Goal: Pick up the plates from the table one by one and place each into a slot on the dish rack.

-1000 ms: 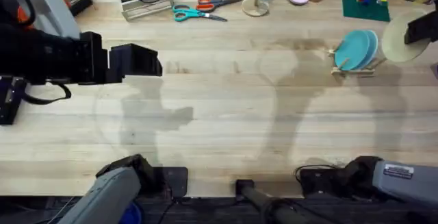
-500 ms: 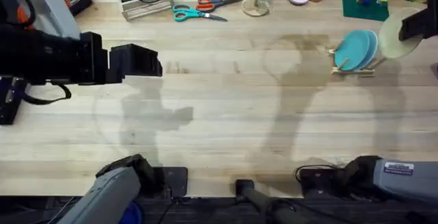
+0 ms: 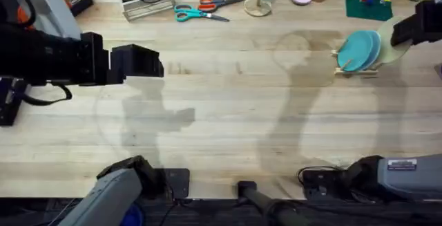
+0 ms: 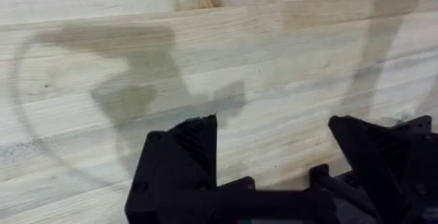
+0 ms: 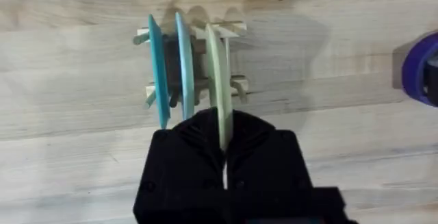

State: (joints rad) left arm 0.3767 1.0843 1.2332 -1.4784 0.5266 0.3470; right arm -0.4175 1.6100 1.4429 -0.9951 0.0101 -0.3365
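Two teal plates [image 5: 168, 66] stand in the dish rack [image 5: 233, 83]; the right tool [image 5: 223, 148] grips the yellow-green plate [image 5: 217, 80] over a slot; the left tool [image 4: 274, 162] hangs released.

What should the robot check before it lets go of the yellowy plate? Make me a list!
1. Right pincer grips the pale plate by its edge: ok.
2. Plate stands on edge over the wooden rack: ok.
3. Plate is beside the two blue plates, in its own gap: ok.
4. Plate sits fully down in the slot: cannot tell.
5. Left pincer is open above bare table, away from the rack: ok.
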